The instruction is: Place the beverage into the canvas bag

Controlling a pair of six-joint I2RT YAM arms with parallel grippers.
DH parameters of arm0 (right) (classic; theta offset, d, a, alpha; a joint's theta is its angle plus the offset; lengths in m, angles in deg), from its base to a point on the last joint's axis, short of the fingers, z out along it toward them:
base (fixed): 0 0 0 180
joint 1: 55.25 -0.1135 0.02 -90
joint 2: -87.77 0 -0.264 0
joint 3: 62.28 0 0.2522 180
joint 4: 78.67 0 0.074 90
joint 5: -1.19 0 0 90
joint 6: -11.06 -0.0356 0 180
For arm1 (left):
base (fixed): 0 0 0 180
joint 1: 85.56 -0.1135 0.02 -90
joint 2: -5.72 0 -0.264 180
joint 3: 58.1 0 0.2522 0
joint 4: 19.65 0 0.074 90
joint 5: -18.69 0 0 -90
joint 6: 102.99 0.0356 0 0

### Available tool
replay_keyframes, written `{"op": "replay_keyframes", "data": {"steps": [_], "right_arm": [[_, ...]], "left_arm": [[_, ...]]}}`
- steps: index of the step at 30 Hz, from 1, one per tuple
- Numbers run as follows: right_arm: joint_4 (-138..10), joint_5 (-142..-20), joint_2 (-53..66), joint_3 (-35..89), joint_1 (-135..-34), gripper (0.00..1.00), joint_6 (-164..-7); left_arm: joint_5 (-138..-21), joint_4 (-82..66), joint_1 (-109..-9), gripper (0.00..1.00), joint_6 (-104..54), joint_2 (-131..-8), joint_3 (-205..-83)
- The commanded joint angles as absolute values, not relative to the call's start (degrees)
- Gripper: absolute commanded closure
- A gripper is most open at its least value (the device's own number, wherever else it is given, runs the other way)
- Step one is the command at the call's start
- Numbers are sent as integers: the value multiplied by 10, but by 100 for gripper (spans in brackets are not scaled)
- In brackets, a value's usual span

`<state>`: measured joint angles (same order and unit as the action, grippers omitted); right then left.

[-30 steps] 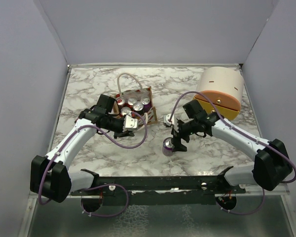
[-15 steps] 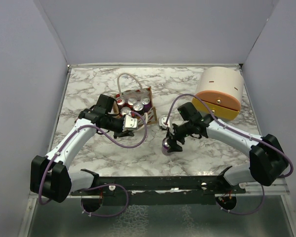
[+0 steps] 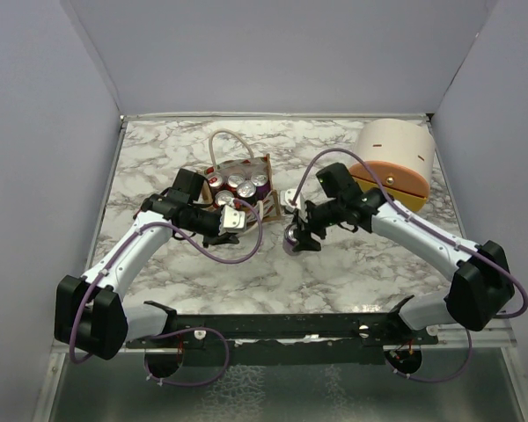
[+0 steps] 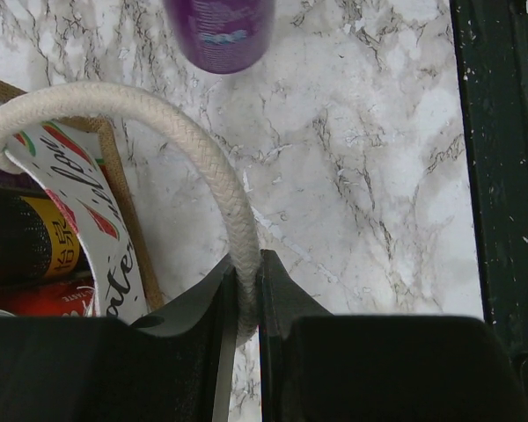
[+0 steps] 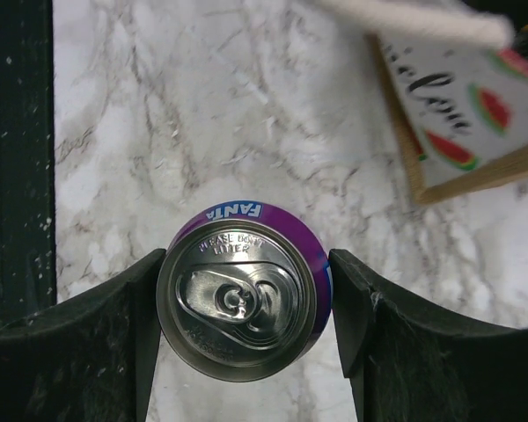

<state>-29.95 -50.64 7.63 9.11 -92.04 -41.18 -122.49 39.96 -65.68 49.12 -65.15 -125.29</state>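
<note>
1. At the near edge a dark rail [image 3: 290, 327] carries both arm bases; beyond it lies the white and grey marbled surface [image 3: 352, 272].
2. The left pincer [image 4: 244, 286] is pressed together on a white rope handle [image 4: 198, 145]; the rope runs up between the fingers and arches back to the bag's near rim.
3. The right pincer [image 5: 244, 299] is a little farther in and to the right; its two fingers [image 5: 136, 334] press on opposite sides of a purple Fanta can [image 5: 238, 308], which stands upright with its silver top and pull tab facing the wrist camera.
4. The can is outside the bag, just beside the bag's near right corner, over bare marble; whether its base touches the surface I cannot tell.
5. The canvas bag [image 3: 246, 163] sits behind the left pincer, left of centre; its white side panel [image 5: 462, 119] bears script lettering and red watermelon slices.
6. Inside the bag several cans [image 3: 238, 186] stand packed together, silver tops up; a second rope handle [image 3: 222, 139] loops over the far side onto the surface.
7. At the far right stands a peach-and-yellow domed container [image 3: 392, 158], well apart from the bag; the right arm passes in front of it.
</note>
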Motion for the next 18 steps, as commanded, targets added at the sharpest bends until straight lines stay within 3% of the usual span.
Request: {"op": "replay_keyframes", "data": {"steps": [1,9,18], "right_arm": [[-299,-543,92,187,-917,70,-412],[-262,-604,69,348,-915,75,-407],[-259,-579,-13,512,-915,75,-450]], "left_arm": [[-1243,414,-658,85,497,-649,-1242],[-1245,417,-658,85,498,-647,-1244],[-1249,418,-657,85,499,-648,-1245]]}}
